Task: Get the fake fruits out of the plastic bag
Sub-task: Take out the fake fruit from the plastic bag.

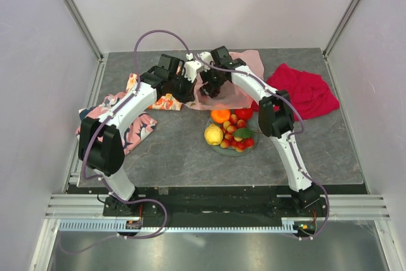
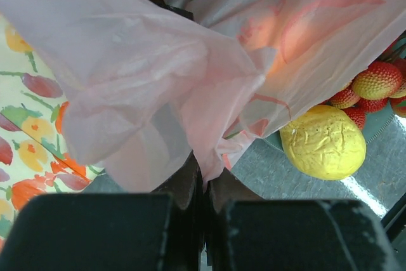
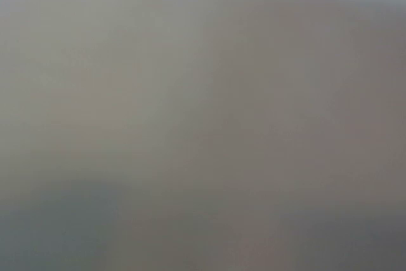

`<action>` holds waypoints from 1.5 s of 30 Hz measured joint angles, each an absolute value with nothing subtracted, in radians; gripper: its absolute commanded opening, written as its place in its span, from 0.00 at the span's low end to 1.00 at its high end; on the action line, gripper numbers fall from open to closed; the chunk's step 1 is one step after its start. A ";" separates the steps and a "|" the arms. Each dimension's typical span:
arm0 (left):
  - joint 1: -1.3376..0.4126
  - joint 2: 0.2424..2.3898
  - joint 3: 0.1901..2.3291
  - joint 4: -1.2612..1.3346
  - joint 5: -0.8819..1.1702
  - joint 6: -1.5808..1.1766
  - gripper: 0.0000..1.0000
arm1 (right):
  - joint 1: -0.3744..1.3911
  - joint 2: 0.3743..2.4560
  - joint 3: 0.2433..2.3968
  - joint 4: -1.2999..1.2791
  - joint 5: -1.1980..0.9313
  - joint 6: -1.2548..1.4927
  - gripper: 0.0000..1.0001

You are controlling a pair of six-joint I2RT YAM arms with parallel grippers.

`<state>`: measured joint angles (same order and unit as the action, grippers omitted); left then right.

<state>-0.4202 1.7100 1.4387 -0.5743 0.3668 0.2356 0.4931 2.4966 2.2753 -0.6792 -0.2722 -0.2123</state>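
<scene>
left tool (image 2: 204, 185): clenched on thin crinkly pale-pink plastic bag (image 2: 152, 74) | right tool (image 1: 211, 87): at the bag, honestly can't tell its grip | glossy fake fruits (image 1: 231, 132): piled just near of it

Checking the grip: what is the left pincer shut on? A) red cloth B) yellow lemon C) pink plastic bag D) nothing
C: the left wrist view shows the left pincer shut on a fold of the plastic bag; the lemon lies apart.

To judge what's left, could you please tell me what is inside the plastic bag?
Dark red, grape-like fruit shows in the opening of the plastic bag; its film hides the rest. The other fake fruits in view lie outside it.
</scene>
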 measured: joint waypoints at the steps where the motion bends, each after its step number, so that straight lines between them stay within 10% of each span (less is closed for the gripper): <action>1: -0.420 1.710 1.439 -0.574 0.368 0.233 0.02 | 0.492 2.511 2.286 -0.677 -0.270 -0.212 0.85; 10: -0.420 1.710 1.448 -0.574 0.368 0.228 0.01 | 0.488 2.565 2.316 -0.677 -0.264 -0.240 0.32; 45: -0.387 1.859 1.568 -0.516 0.183 0.228 0.02 | 0.155 1.978 2.029 -0.805 -0.529 -0.340 0.01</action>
